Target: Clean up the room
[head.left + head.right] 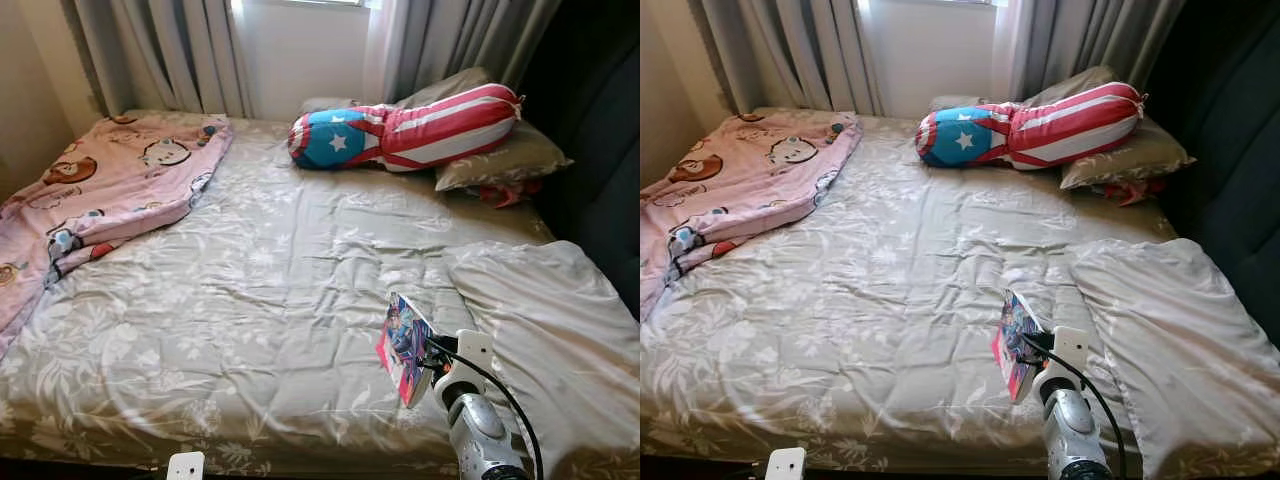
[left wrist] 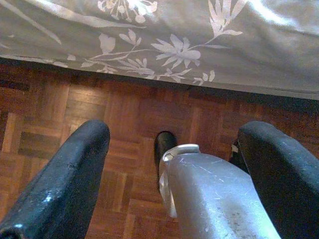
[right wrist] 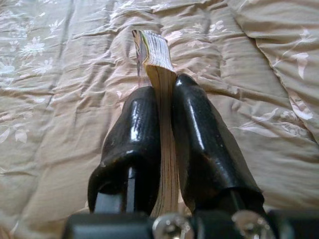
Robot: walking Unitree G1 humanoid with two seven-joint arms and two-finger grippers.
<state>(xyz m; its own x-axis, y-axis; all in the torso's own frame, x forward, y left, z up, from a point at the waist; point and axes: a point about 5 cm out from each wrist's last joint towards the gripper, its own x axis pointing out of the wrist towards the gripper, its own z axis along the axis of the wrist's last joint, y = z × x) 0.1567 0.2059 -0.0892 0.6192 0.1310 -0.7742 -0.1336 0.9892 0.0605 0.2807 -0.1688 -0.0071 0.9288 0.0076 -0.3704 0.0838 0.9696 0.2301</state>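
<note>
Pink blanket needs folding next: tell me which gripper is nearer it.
Left. The left gripper hangs over the parquet floor, at the bed's near side. The right gripper is farther from the pink cartoon-print blanket.

Glossy black gripper (image 3: 162, 144), paper book (image 3: 158, 74), matt cloth bedspread (image 1: 250, 290).

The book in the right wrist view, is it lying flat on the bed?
No, the book is clamped edge-on between the two black fingers of the right end effector, raised above the bedspread.
</note>
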